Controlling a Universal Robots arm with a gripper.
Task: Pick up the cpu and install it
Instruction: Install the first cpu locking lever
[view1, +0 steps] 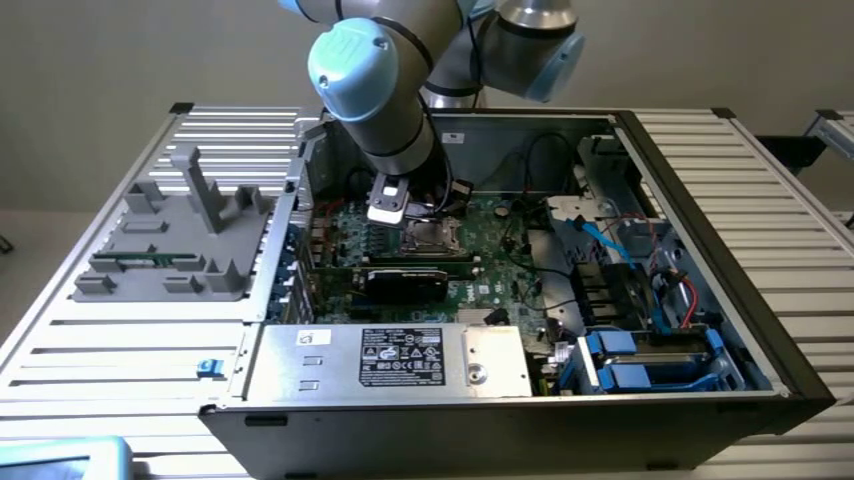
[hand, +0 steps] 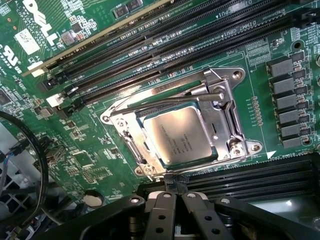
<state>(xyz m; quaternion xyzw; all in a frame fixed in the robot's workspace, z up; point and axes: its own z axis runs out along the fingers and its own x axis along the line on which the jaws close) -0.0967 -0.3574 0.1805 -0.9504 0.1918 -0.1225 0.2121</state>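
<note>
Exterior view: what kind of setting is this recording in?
Probably a lab or test bench for PC assembly: an open computer case lies on a slatted metal table, its green motherboard exposed, with the cpu sitting in its socket.

The robot's round silver metal arm (view1: 400, 125) had light blue caps on its fat joints. Near the wrist sat a small white block. The black metal gripper (hand: 174, 210) had small round screws.
</note>
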